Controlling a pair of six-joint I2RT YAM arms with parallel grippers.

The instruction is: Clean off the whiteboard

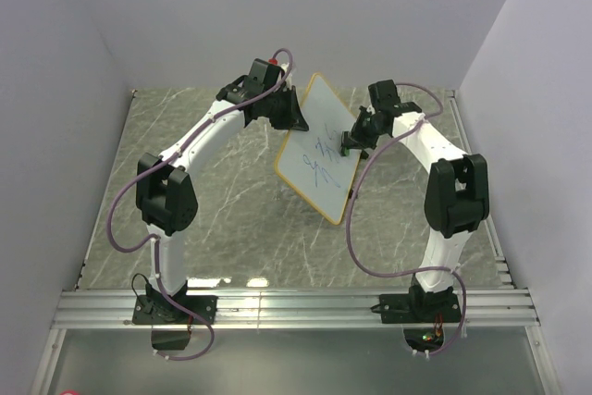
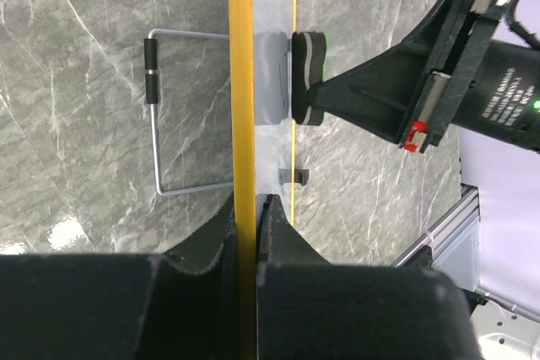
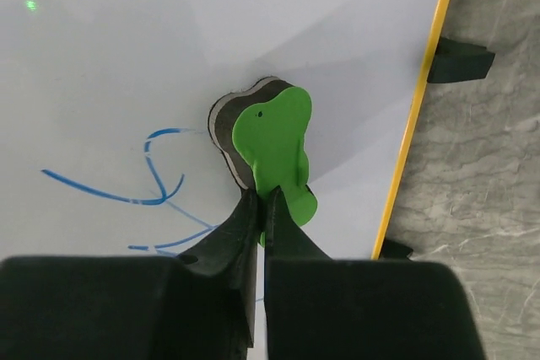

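Since the board (image 1: 319, 150) looks thin, stiff and light, with a slick white face, you should judge it easy to carry but quick to pivot or slide when rubbed, so the best hold is its yellow rim (image 2: 242, 82), pinched edge-on, never the face. It stands steeply tilted above the table (image 1: 222, 219), between the two grippers; you cannot tell whether its lower corner rests on the marble. At the board's upper left edge the left gripper (image 2: 253, 208) is clamped hard on that rim, jaws narrow with the rim between them. Against the board's written face the right gripper (image 3: 260, 204) is pinched tight on the green handle of the eraser (image 3: 266, 141), whose dark pad seems to sit flat on the white. The right wrist view and the top view let you see the blue scribbles (image 3: 156, 183): they lie just beside and below the eraser, unwiped, so most of the job looks undone. Only the left wrist view shows the board edge-on, which tells you the pad meets the face, and it alone reveals a wire stand (image 2: 156, 132) lying behind the board's back side. Only the top view gives you the board's lean and an arm on each side of it.
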